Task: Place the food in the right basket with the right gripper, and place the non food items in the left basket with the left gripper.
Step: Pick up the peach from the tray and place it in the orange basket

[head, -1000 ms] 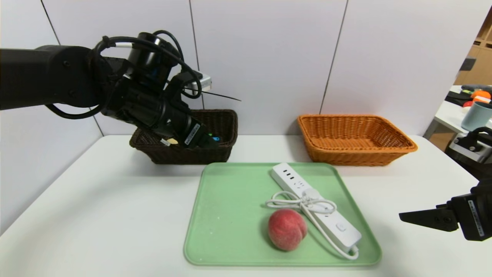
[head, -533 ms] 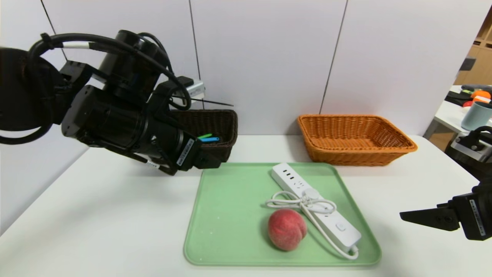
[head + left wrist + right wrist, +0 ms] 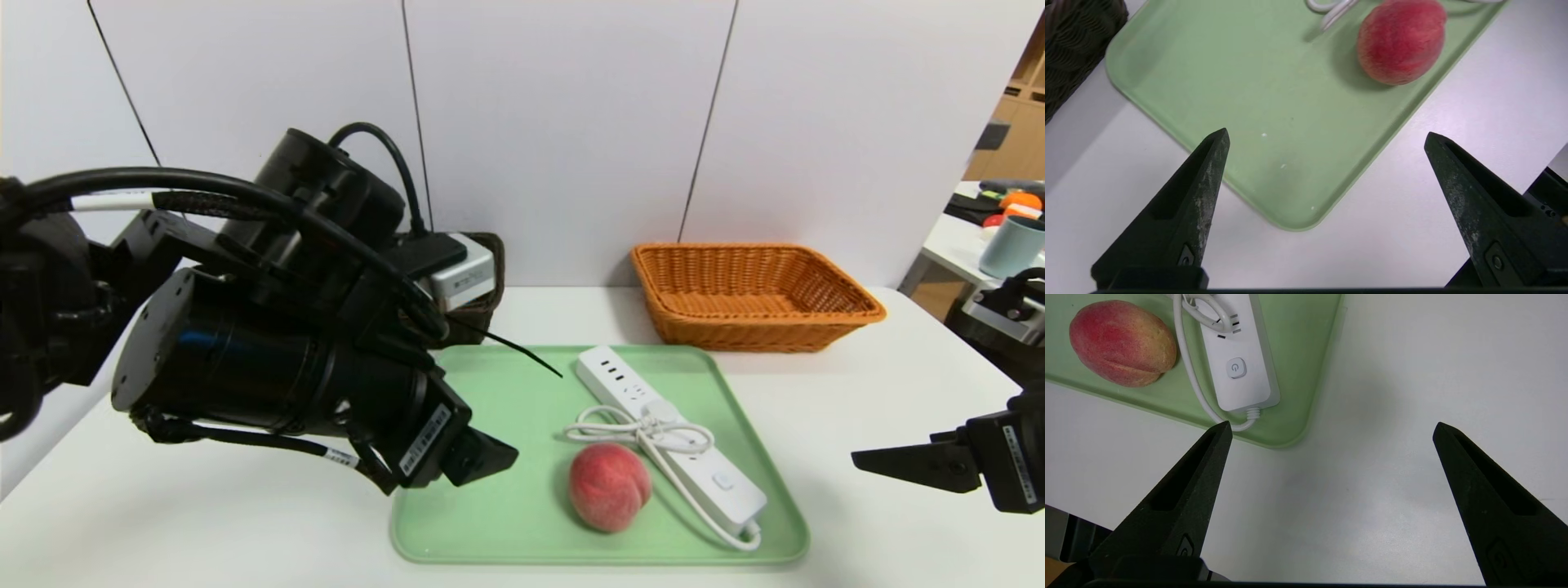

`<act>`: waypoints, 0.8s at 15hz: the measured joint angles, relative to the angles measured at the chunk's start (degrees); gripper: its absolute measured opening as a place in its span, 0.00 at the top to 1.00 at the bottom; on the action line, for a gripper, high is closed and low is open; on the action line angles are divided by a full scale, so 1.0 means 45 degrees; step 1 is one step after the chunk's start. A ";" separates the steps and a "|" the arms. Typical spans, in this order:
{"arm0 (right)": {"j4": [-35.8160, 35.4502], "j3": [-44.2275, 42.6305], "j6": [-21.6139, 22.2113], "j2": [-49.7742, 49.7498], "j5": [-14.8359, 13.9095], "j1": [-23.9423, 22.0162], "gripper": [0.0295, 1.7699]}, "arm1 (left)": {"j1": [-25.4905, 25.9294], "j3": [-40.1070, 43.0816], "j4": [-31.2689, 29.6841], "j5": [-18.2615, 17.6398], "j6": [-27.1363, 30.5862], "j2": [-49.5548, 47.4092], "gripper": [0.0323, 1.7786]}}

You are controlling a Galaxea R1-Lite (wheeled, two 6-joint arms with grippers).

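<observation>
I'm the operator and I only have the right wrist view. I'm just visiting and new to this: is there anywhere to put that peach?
Observer: Yes, an orange-brown basket stands behind the tray, toward the robot's right.
Operator: Is there another basket?
Observer: A dark one, toward the robot's left, partly hidden by the left arm.
Operator: And that arm's tool, is it holding anything?
Observer: No, the left tool is open, with nothing between its fingers, above the tray's near left corner.
</observation>
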 joint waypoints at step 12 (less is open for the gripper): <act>-0.0019 -0.1701 0.0360 0.0466 0.0035 0.2511 0.04 | 0.0344 0.1130 0.0092 0.0000 0.0482 -0.1103 0.05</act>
